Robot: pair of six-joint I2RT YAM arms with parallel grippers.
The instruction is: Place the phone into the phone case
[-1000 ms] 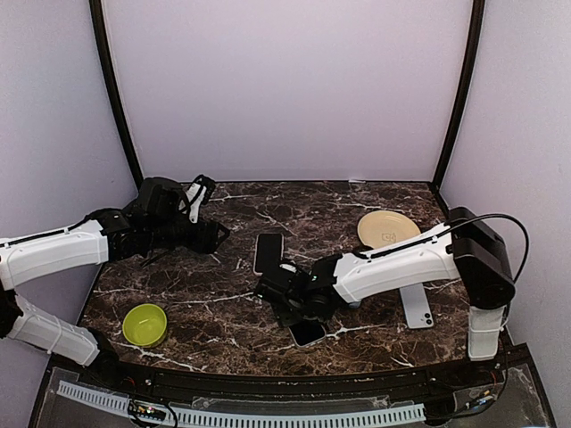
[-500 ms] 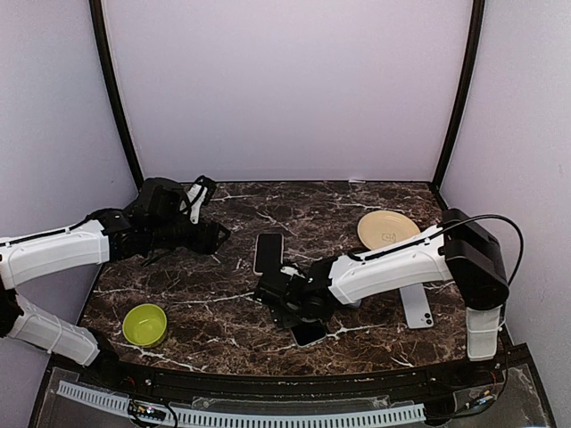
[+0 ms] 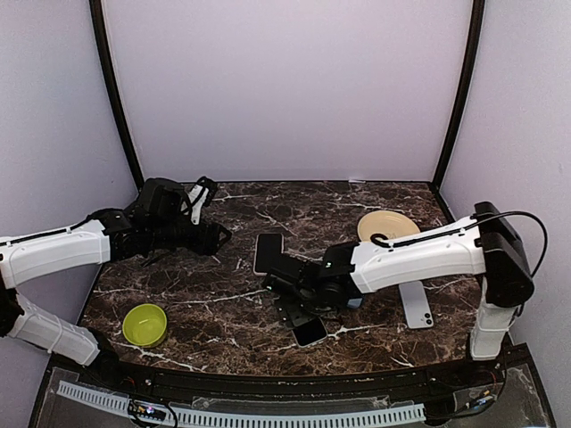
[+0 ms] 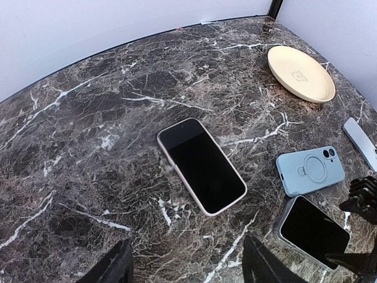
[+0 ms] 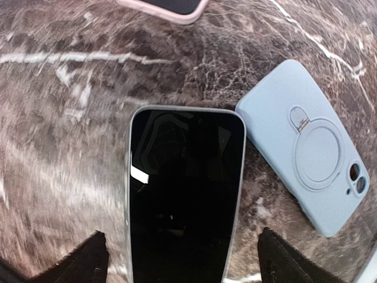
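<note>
Phone (image 5: pixel 185 194) lies screen-up near the front edge of the worktop (image 3: pixel 196 308), below the right fingers (image 5: pixel 88 259), which are spread empty astride its long axis; blue phone case (image 5: pixel 306 147) just beside; left fingers (image 4: pixel 112 268) spread empty, farther off.

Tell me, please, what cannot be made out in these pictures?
- Blue case: top view, almost wholly hidden under the right arm.
- Grey-edged phone: right wrist view, near end cut off by the lower edge.
- Silver phone: left wrist view, cut off by the right edge.
- Mark on the plate: too small to read.
- Table: right wrist view, left part blurred.
</note>
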